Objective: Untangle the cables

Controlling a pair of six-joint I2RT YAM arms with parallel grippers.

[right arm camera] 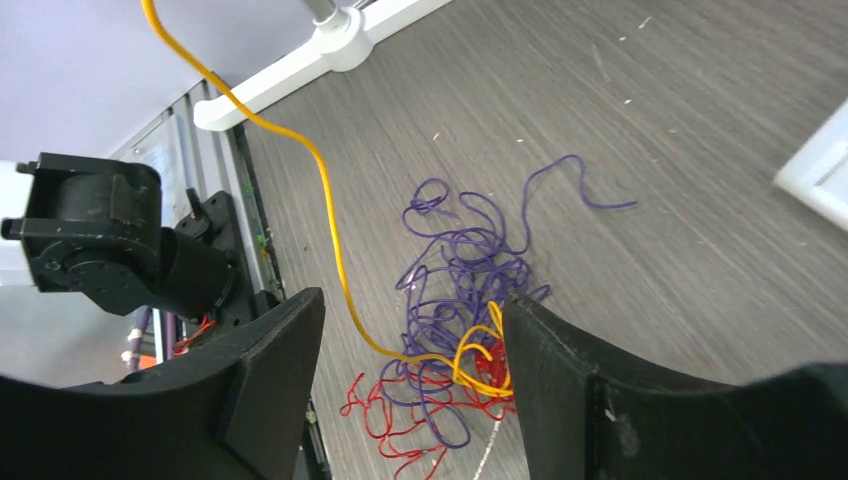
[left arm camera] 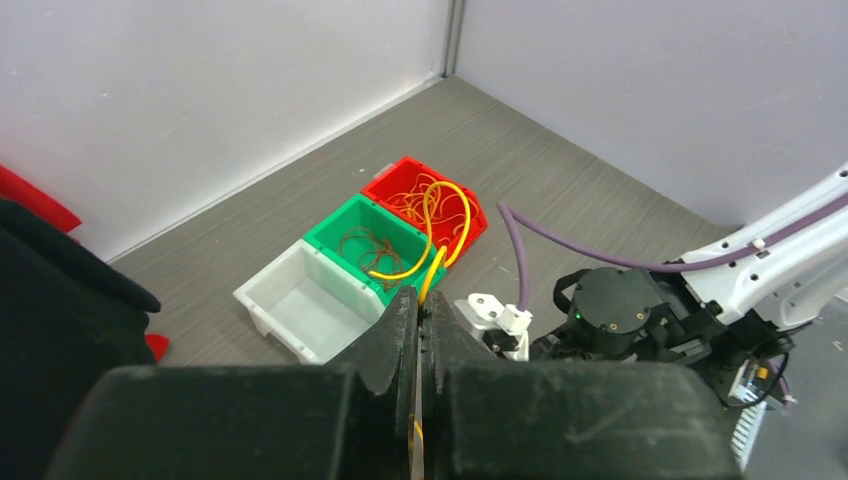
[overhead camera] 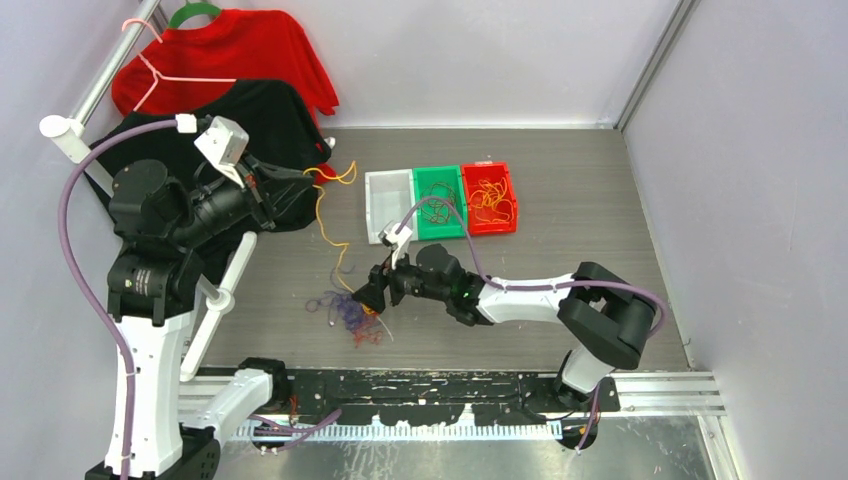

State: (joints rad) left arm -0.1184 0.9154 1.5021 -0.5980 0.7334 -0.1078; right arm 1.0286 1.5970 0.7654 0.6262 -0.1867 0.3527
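Orange is the strand to watch: your left jaws, raised over the left side of the counter (overhead camera: pixel 580 200), are pressed together on one orange cable (right arm camera: pixel 327 205), which runs down into the heap (overhead camera: pixel 350 315) lying near the middle of the near edge. Your right jaws hang spread wide over that heap, gripping nothing. The orange end loops through the purple cables (right arm camera: pixel 460 270) and red cables (right arm camera: pixel 390 420) there. As I judge it, pulling higher could cinch the knot or drag the whole heap, and closing the right jaws carelessly could catch purple along with orange. Count one slack orange cable; the purple and red strands are too snarled to count. Three bins sit toward the far edge: one white bin (overhead camera: pixel 390 200), one green bin (overhead camera: pixel 435 170), one red bin (overhead camera: pixel 513 205).
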